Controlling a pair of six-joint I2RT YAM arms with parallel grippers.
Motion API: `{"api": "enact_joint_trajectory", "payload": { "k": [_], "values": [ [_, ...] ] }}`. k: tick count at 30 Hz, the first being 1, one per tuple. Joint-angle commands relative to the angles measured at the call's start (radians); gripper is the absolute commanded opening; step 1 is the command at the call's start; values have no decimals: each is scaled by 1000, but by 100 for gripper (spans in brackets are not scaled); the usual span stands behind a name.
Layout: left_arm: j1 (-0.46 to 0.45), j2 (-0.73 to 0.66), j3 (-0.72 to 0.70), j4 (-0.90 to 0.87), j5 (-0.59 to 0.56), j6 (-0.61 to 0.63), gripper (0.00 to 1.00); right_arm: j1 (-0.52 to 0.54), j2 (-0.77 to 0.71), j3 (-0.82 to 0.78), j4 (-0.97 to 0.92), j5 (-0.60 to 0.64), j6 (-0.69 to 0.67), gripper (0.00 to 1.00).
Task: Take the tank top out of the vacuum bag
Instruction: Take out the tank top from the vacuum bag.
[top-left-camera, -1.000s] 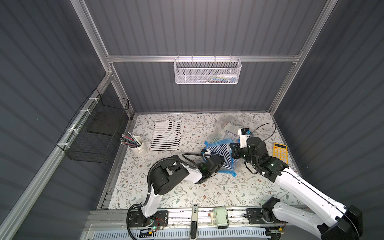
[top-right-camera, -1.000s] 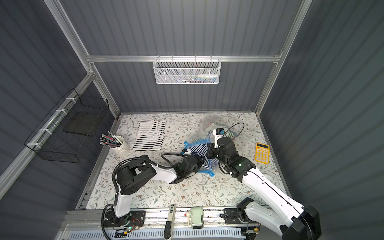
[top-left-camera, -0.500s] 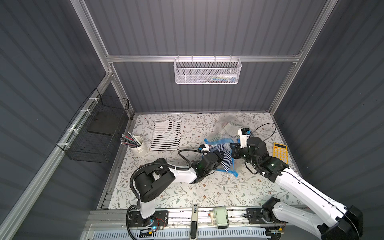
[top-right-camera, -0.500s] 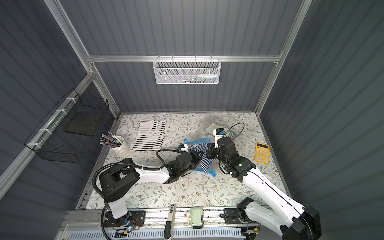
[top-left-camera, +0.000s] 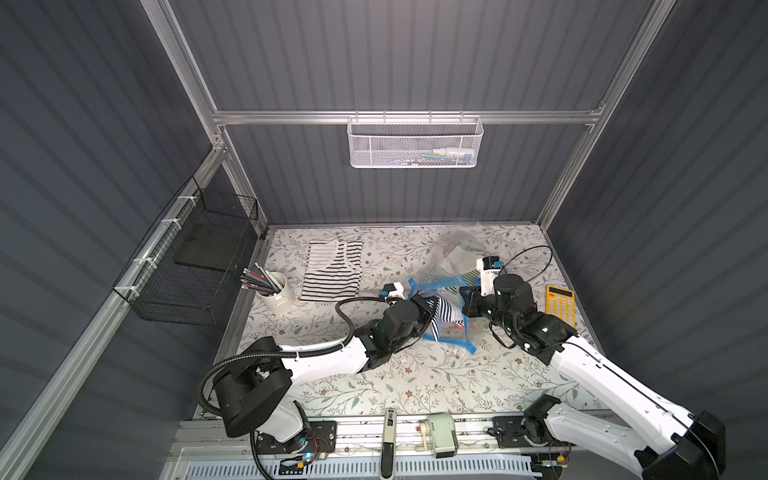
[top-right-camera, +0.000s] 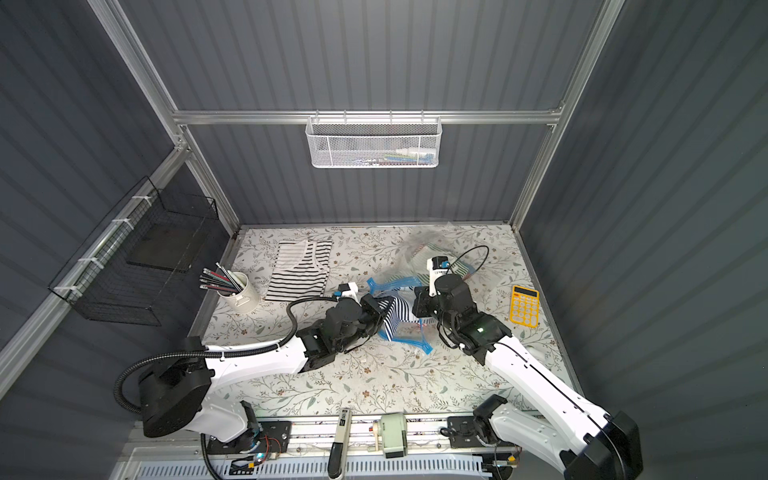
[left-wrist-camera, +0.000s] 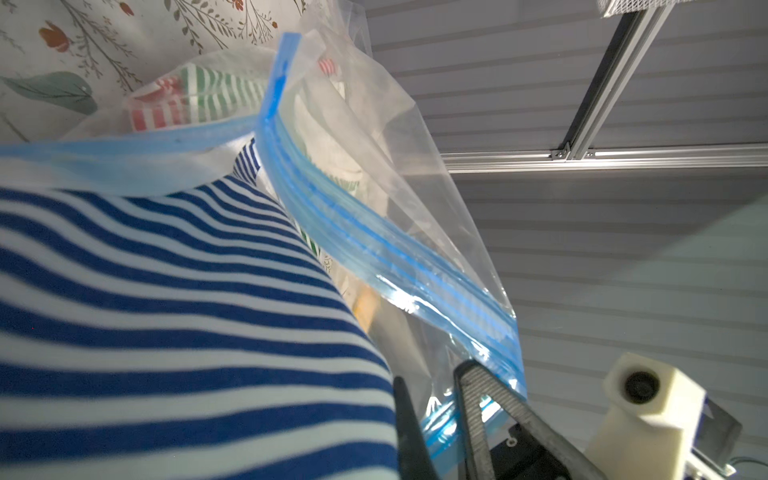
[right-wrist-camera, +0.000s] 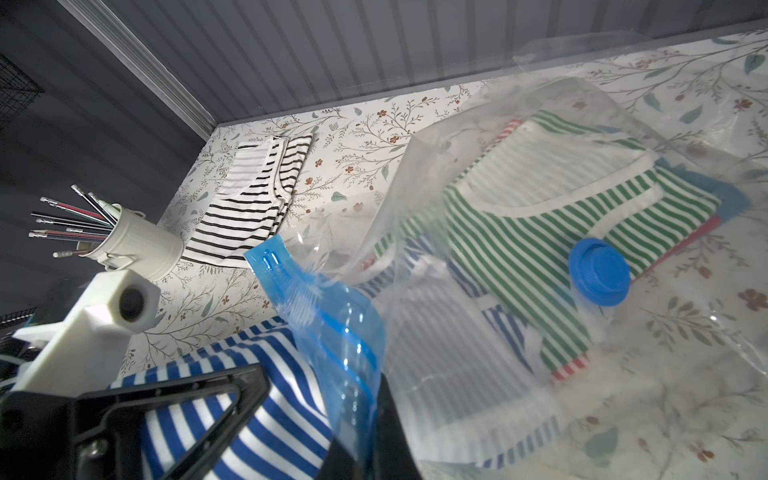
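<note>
Left tool (top-left-camera: 430, 309): clenched on blue-striped tank top (top-left-camera: 448, 315). Right tool (top-left-camera: 468, 306): clenched on vacuum bag (right-wrist-camera: 457, 353) rim. You draw the cloth out slowly.

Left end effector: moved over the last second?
Yes. The left end effector, shut on the blue-striped tank top, has pulled toward the pencil cup, away from the yellow calculator.

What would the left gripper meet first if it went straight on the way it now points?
Probably the vacuum bag: the left gripper, shut on the blue-striped tank top, points into its open mouth, with the right gripper shut on the zip edge beyond. Depth is unclear.
</note>
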Motion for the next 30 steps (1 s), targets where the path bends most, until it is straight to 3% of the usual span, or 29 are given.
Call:
{"api": "enact_joint_trajectory", "payload": {
  "k": [1, 4, 11, 21, 30],
  "values": [
    [2, -27, 0, -30, -10, -38, 0, -4, -3, 7, -16, -10, 10, 0],
    [0, -51, 14, -49, 1, -66, 0, -4, -13, 9, -24, -8, 8, 0],
    [-6, -151, 99, -275, -50, -51, 0, -5, -23, 4, -28, 1, 11, 0],
    [-4, -286, 62, -318, -111, -44, 0, -5, -20, 13, -23, -27, 24, 0],
    [-4, -435, 112, -493, -135, -2, 0, -4, -15, 23, -85, 15, 33, 0]
  ]
}}
